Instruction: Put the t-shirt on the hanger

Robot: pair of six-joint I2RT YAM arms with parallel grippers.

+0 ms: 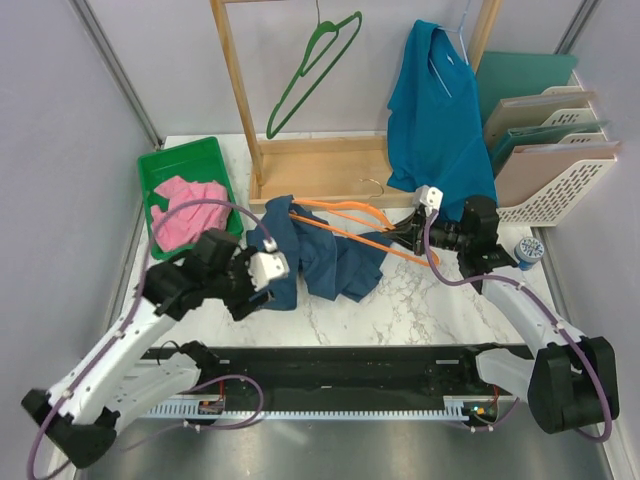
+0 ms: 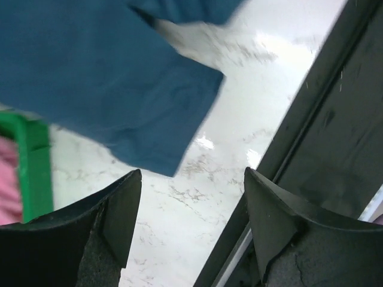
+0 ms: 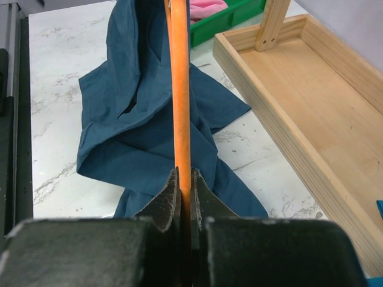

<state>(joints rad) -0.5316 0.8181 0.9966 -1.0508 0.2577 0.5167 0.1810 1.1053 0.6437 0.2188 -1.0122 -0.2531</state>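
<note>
The dark navy t-shirt lies crumpled on the marble table, and part of it is lifted over the far end of the orange hanger. My right gripper is shut on the hanger's bar, which runs straight out from the jaws into the bunched t-shirt. My left gripper sits at the shirt's left edge. It is open with only bare table between its fingers. A flat piece of the t-shirt lies just beyond them, untouched.
A green tray holding a pink garment stands at the back left. Behind the shirt is a wooden rack base, with a green hanger and a teal shirt hanging above. File racks stand at the back right.
</note>
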